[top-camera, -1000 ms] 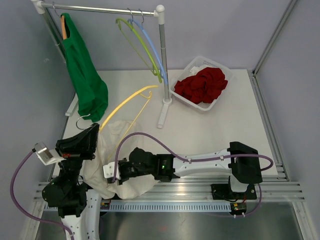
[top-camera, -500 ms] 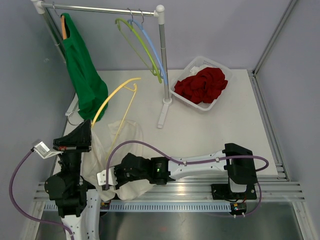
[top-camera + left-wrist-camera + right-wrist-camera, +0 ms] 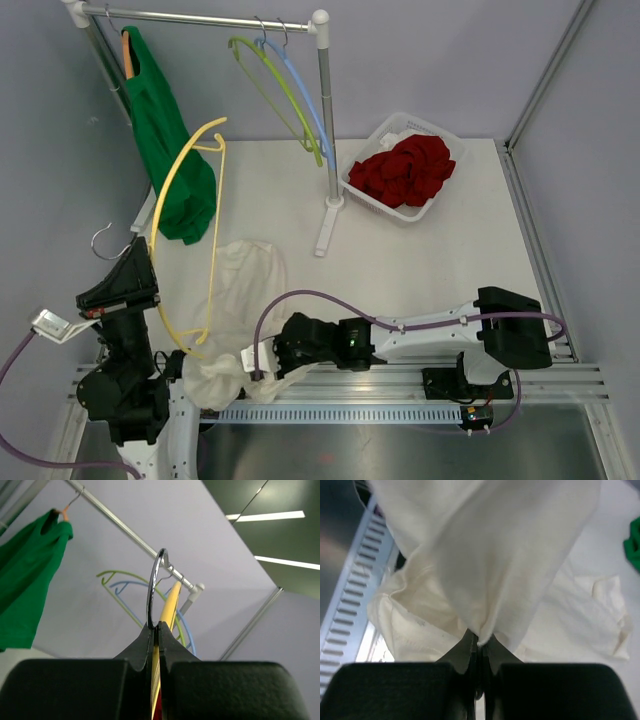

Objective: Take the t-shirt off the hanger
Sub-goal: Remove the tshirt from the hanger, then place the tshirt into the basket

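Note:
The yellow hanger point(image 3: 170, 190) stands tilted up over the table's left side, its metal hook point(image 3: 100, 236) at the left. My left gripper point(image 3: 138, 252) is shut on the hanger's neck; in the left wrist view point(image 3: 156, 626) the hook point(image 3: 152, 585) rises from the closed jaws. The cream t-shirt point(image 3: 240, 285) lies crumpled on the table at the near left. The hanger's low end point(image 3: 192, 345) crosses the shirt's left edge. My right gripper point(image 3: 264, 360) is shut on a fold of the shirt point(image 3: 485, 575) near the front edge, pinched between its jaws point(image 3: 480, 640).
A clothes rack point(image 3: 324, 120) stands at the back with a green t-shirt point(image 3: 165, 150) on an orange hanger, plus bare green point(image 3: 270, 85) and blue hangers point(image 3: 305, 100). A white basket point(image 3: 360, 190) of red clothes point(image 3: 408, 165) sits at the back right.
My left gripper has swung the yellow hanger up and to the left, mostly out of the cream shirt. My right gripper has kept hold of the shirt and shifted right along the front edge.

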`<control>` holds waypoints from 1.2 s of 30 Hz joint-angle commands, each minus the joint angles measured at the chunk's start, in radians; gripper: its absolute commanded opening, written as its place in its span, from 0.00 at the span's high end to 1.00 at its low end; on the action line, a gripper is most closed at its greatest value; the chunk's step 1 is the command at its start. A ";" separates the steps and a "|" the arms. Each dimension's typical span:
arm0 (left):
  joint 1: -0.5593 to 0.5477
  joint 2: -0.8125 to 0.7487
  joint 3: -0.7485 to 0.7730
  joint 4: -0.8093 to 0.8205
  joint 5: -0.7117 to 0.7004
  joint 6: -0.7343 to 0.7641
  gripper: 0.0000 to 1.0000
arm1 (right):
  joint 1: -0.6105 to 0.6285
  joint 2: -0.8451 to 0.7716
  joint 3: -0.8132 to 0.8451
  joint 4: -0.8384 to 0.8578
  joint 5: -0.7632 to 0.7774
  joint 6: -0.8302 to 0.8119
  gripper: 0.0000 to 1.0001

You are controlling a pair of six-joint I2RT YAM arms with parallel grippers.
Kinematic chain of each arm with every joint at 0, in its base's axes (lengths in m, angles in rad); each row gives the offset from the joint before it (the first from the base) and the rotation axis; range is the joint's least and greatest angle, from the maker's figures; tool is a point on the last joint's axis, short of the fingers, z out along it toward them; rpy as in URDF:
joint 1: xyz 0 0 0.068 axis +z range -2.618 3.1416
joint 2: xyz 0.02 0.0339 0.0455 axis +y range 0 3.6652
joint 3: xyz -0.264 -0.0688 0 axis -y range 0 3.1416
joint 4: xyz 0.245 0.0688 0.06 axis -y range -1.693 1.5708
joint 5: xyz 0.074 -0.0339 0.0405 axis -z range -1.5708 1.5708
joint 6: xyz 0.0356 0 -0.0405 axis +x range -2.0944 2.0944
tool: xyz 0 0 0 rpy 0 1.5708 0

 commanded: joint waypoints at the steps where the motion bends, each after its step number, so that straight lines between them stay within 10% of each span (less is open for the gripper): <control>1: -0.006 -0.031 0.056 0.147 -0.070 0.014 1.00 | -0.072 -0.065 -0.048 -0.072 -0.040 0.031 1.00; 10: -0.006 -0.071 0.078 0.090 -0.023 0.072 1.00 | -0.164 -0.186 -0.150 -0.007 0.009 0.070 1.00; 23: -0.006 -0.164 0.078 -0.140 -0.001 0.180 1.00 | -0.363 -0.702 -0.449 0.469 0.516 0.340 1.00; 36: -0.006 -0.163 0.053 -0.137 0.026 0.212 1.00 | -0.590 -0.671 -0.025 0.218 0.768 0.498 1.00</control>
